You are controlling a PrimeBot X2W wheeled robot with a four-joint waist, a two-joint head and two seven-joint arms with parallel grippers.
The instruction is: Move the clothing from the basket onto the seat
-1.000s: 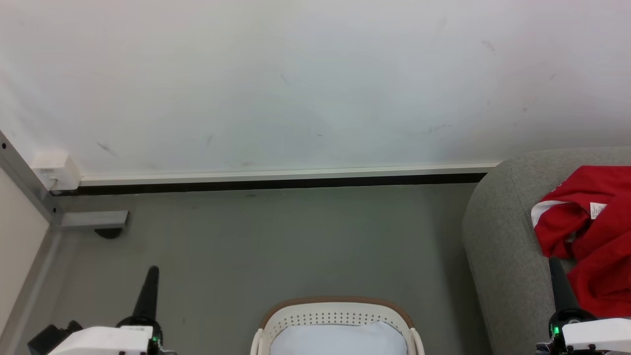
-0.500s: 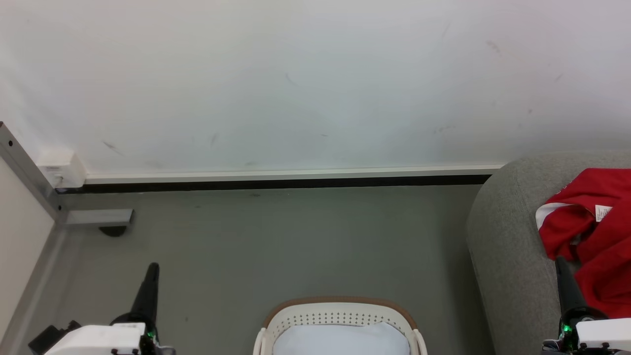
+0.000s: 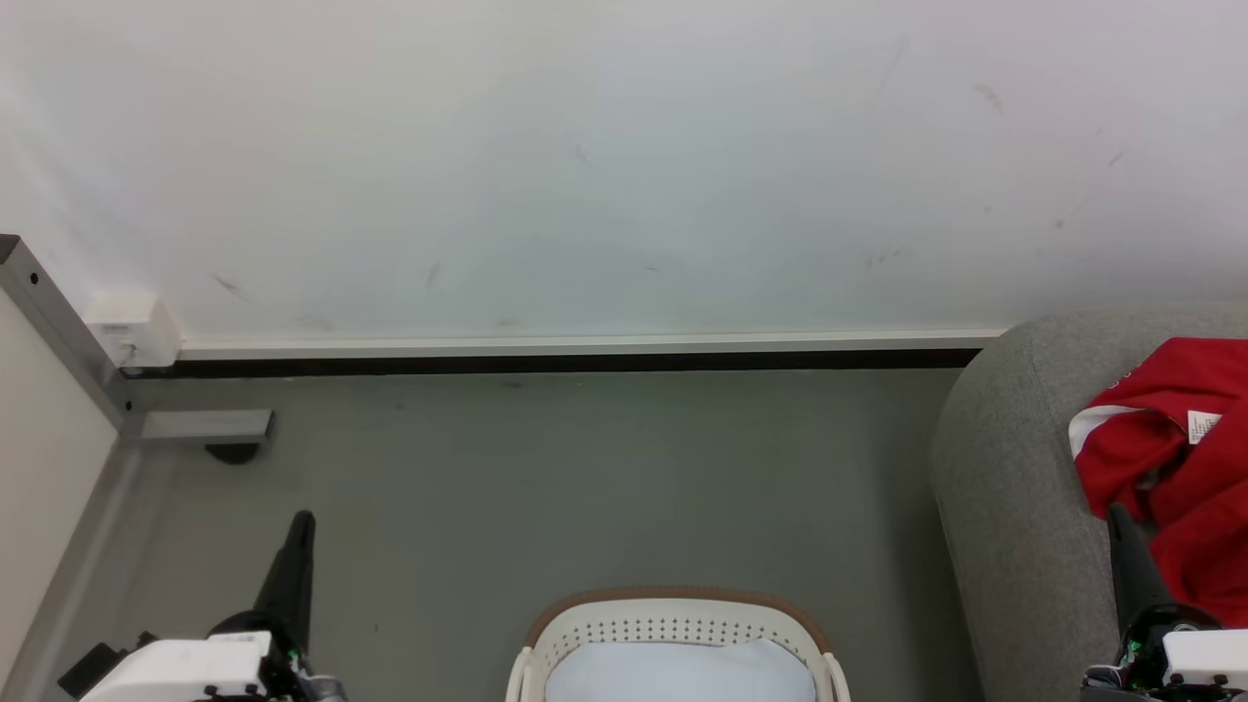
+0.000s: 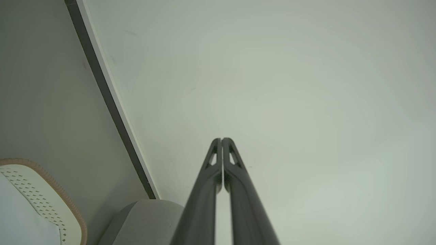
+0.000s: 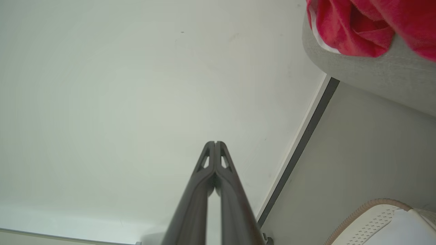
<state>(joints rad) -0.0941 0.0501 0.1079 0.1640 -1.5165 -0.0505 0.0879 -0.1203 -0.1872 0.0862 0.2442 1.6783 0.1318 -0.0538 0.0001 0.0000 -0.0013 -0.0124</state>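
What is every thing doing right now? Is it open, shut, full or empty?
left end effector: shut, holding nothing.
right end effector: shut, holding nothing.
clothing: crumpled, lying on the seat.
seat: has the clothing on it.
basket: upright, white pad inside.

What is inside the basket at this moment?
The basket holds a plain white cloth pad. What lies under the pad is covered, and the basket's near end is cut off by the picture's edge. The red clothing lies on the seat.
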